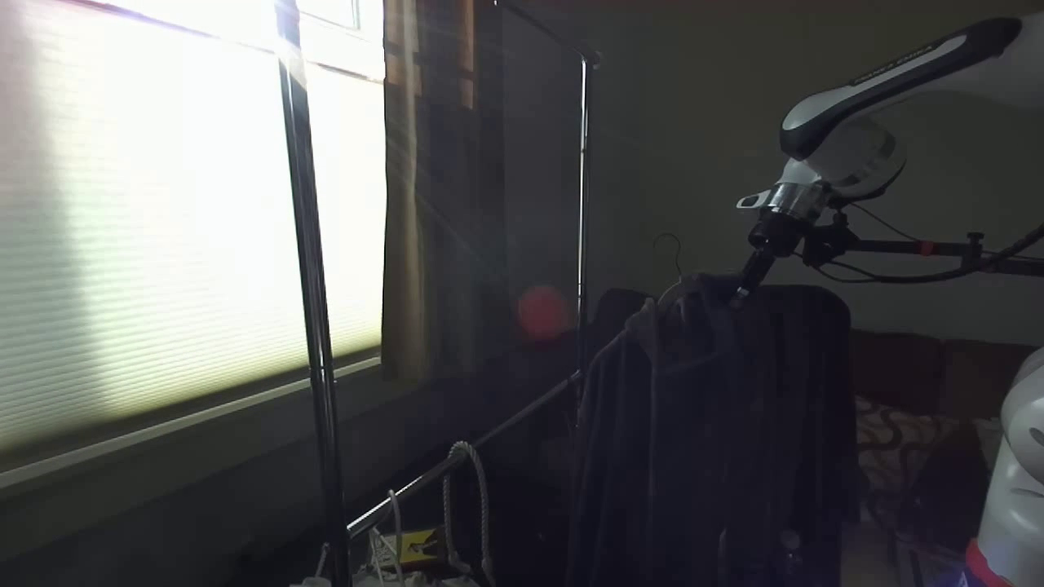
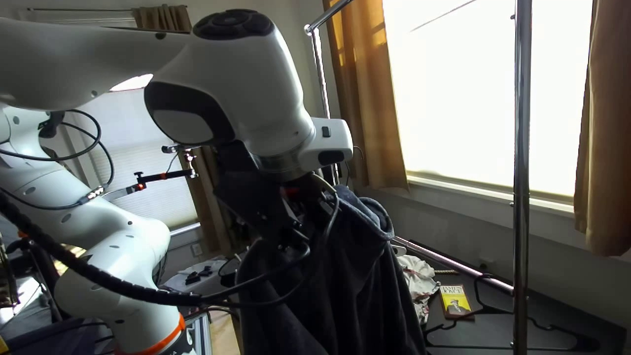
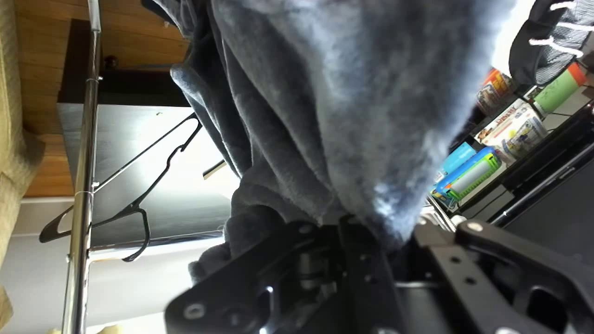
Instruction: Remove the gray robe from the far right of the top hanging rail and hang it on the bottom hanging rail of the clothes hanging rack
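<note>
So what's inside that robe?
A hanger, it seems: its curved end sticks up from the top of the robe in an exterior view. The robe covers most of the rest, so anything else inside can't be seen.

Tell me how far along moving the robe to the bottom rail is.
Done: the gray robe looks off the top rail; its hanger hook stands free below it. In hand: the gripper is closed on the robe's fabric. Left: getting that free hook over the bottom rail.
</note>
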Robot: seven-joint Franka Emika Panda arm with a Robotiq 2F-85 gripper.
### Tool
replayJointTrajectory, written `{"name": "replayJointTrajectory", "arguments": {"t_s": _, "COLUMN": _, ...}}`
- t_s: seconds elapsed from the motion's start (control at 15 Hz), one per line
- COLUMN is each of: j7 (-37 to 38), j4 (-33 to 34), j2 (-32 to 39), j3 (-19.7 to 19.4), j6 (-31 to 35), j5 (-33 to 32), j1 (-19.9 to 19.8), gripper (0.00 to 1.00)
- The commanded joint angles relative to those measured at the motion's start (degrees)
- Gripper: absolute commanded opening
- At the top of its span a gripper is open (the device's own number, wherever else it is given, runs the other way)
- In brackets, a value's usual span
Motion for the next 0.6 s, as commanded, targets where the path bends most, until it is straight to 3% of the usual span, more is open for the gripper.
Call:
{"name": "replayJointTrajectory", "arguments": {"t_s": 0.0, "j7": 0.42, "j4": -1.06, "j2": 4.09, "j3": 0.29, "j6": 3.85, "j5": 3.16, "j1": 1.88, "gripper": 0.02}}
{"name": "replayJointTrajectory", "arguments": {"t_s": 0.33, "j7": -1.26, "j4": -3.02, "j2": 15.41, "j3": 1.59, "j6": 11.55, "j5": 16.08, "j1": 7.10, "gripper": 0.02}}
{"name": "replayJointTrajectory", "arguments": {"t_s": 0.53, "j7": -2.81, "j4": -1.10, "j2": 23.95, "j3": 3.78, "j6": 13.68, "j5": 23.32, "j1": 7.93, "gripper": 0.02}}
